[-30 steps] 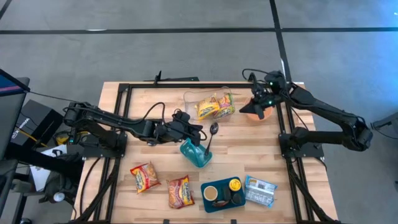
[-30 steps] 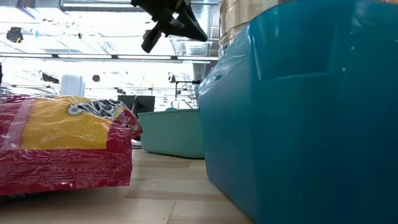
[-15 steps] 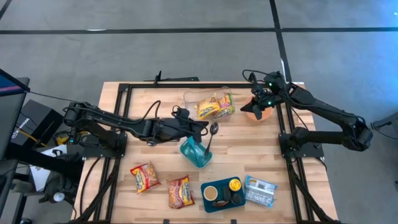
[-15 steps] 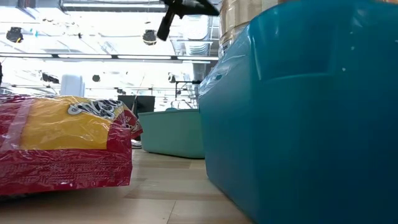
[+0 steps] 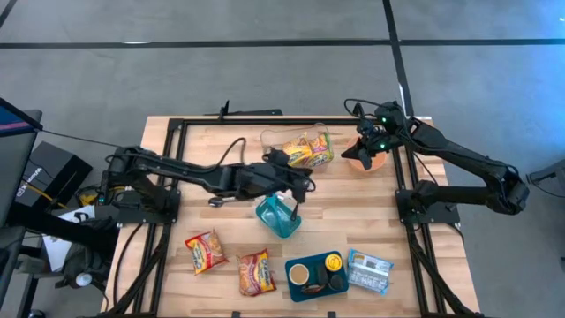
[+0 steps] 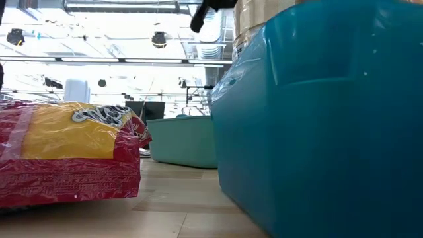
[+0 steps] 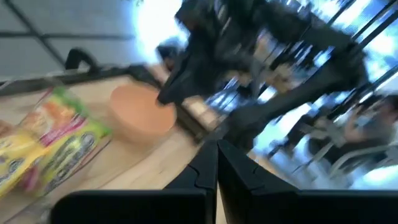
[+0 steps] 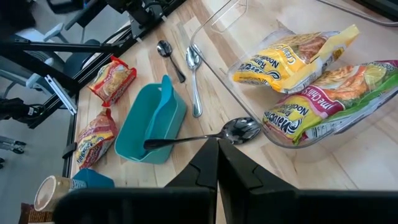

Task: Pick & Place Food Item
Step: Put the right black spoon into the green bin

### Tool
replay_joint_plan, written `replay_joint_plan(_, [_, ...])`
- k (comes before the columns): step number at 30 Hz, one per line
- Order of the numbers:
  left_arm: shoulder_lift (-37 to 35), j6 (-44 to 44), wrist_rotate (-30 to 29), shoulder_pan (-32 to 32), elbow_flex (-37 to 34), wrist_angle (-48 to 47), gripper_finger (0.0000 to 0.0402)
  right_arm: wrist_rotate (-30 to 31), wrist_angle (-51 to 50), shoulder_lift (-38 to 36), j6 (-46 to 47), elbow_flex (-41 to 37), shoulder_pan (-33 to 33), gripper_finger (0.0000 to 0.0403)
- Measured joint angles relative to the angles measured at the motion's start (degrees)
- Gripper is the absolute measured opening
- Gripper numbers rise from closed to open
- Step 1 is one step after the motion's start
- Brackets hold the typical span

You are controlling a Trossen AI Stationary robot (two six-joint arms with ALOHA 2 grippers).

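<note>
Two yellow noodle packets [image 5: 305, 152] lie in a clear container [image 5: 274, 140] at the table's far middle. Two red packets [image 5: 205, 251] [image 5: 256, 271] lie flat near the front left. My left gripper [image 5: 309, 185] is shut with nothing in it and hangs above the table between the container and a teal bin [image 5: 278, 216]. In the left wrist view its fingers [image 7: 216, 163] point past the packets [image 7: 50, 143] toward an orange bowl [image 7: 142, 115]. My right gripper [image 5: 364, 159] is shut and empty beside that bowl [image 5: 372, 162]; its wrist view looks onto the packets [image 8: 298, 56].
A spoon [image 8: 242, 129] leans with its handle in the teal bin [image 8: 152, 121]; two more spoons [image 8: 193, 62] lie beside the container. A dark blue tray [image 5: 305, 284] with a cup and a blue packet [image 5: 369, 270] sit at the front right. Black rails frame the table's sides.
My left gripper has gone up and toward the table's right edge, from beside the teal bin to over the spoon's bowl, tipping up toward level. In the low view it has climbed nearly out of the picture. It stays shut.
</note>
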Motion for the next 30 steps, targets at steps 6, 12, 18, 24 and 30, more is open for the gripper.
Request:
replay_joint_plan(6, [6.32,-0.83,2.92,0.70,8.83,-12.75,0.0000,0.00,-0.04,0.00,0.16,0.00,-0.02,0.0000])
replay_joint_plan(12, [9.70,-6.45,4.68,0.70,12.85,-24.80,0.0000,0.00,-0.20,0.02,0.14,0.00,-0.07,0.0000])
replay_joint_plan(18, [10.94,-13.29,5.92,0.70,12.83,-34.50,0.0000,0.26,-0.41,0.02,0.11,0.00,-0.07,0.0000])
replay_joint_plan(24, [14.74,-14.36,9.39,1.56,12.92,-33.97,0.0000,1.36,-0.39,0.02,-0.04,0.00,-0.07,0.0000])
replay_joint_plan(30, [17.95,-16.86,12.98,3.23,12.90,-33.49,0.0000,2.87,-0.44,0.09,-0.04,0.00,-0.09,0.0000])
